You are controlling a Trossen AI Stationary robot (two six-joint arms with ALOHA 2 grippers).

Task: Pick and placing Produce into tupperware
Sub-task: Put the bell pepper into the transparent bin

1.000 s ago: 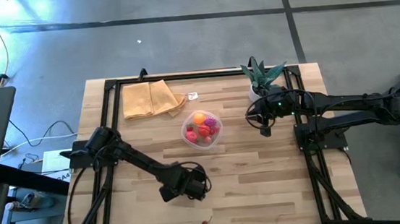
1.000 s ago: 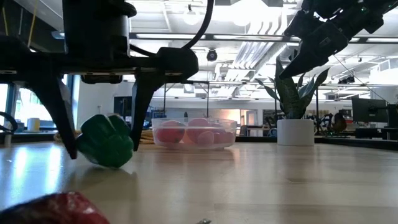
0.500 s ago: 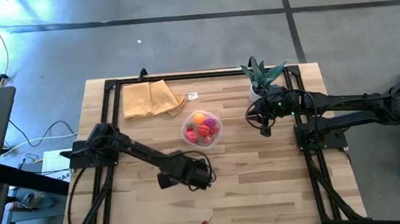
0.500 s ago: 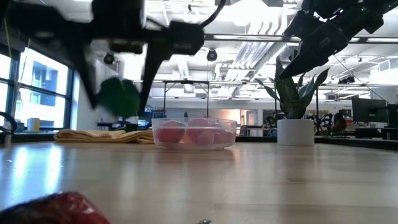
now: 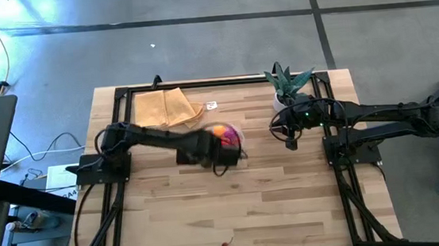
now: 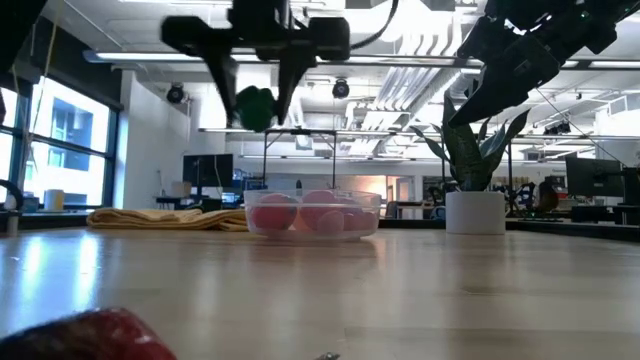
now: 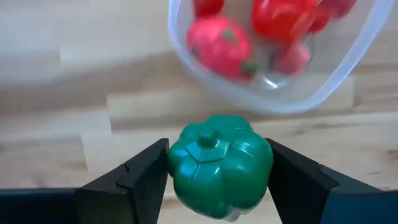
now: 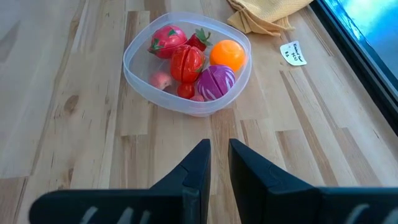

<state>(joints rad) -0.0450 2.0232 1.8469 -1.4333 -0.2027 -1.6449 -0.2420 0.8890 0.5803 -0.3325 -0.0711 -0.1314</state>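
The left gripper (image 7: pixel 217 171) is gripping a green pepper (image 7: pixel 219 165) in its jaws above the tupperware's (image 8: pixel 186 106) near rim; the right gripper (image 8: pixel 215 163) is waiting with jaws nearly closed, empty.

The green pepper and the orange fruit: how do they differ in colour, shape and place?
The green pepper is lobed and ridged; the orange fruit is smooth and round. The pepper is held in the air between the fingers of the left gripper, near the container; the orange fruit lies inside the container among other pieces. Both are small toy produce.
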